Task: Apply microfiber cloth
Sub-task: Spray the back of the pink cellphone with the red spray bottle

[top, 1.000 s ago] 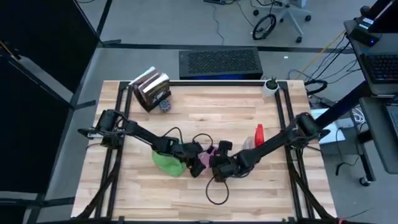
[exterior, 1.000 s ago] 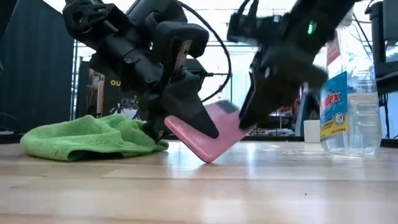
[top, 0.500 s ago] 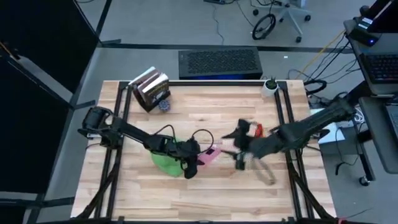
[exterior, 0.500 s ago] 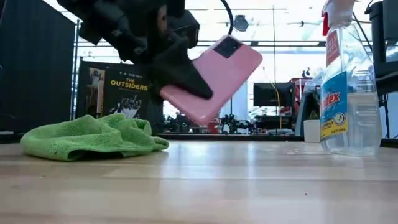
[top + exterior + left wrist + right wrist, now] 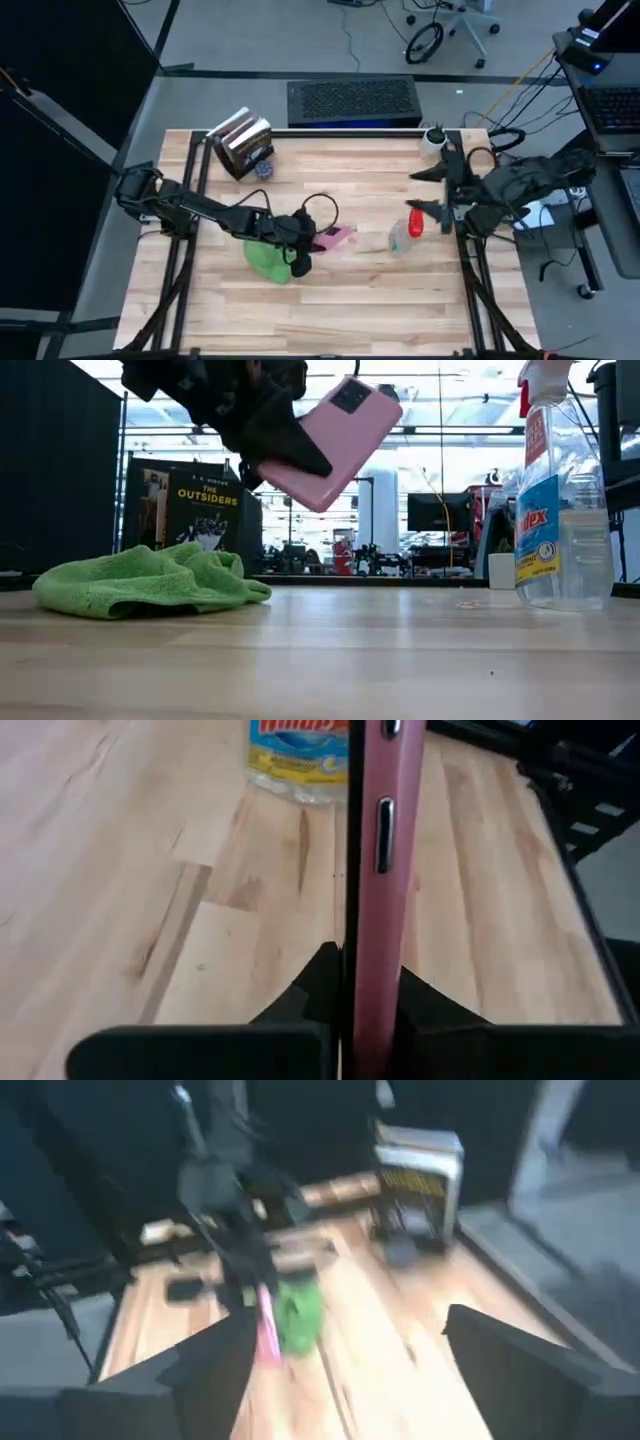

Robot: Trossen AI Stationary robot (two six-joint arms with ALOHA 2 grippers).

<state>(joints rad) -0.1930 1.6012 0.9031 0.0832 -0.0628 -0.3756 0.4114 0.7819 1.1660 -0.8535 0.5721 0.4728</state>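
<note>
One microfiber cloth (image 5: 268,260) lies bunched on the worktop (image 5: 330,310), directly beneath and just beside the left tool (image 5: 305,243). That tool is clamped on the flat front and back faces of one pink phone (image 5: 330,442), holding it tilted in the air, clear of the wood; from the low camera the cloth (image 5: 145,580) sits below and to the side of the phone, not touching it. In the left wrist view the phone (image 5: 378,870) stands edge-on between the two dark fingers (image 5: 420,1010).

One clear spray bottle (image 5: 405,228) with a red trigger stands on the worktop between the two tools, nearer the right one. The right tool (image 5: 432,190) hangs near the worktop's right rail, its fingers spread apart, well apart from the cloth and gripping nothing.

One stack of books (image 5: 243,142) stands at the far left corner, well beyond the left tool.
</note>
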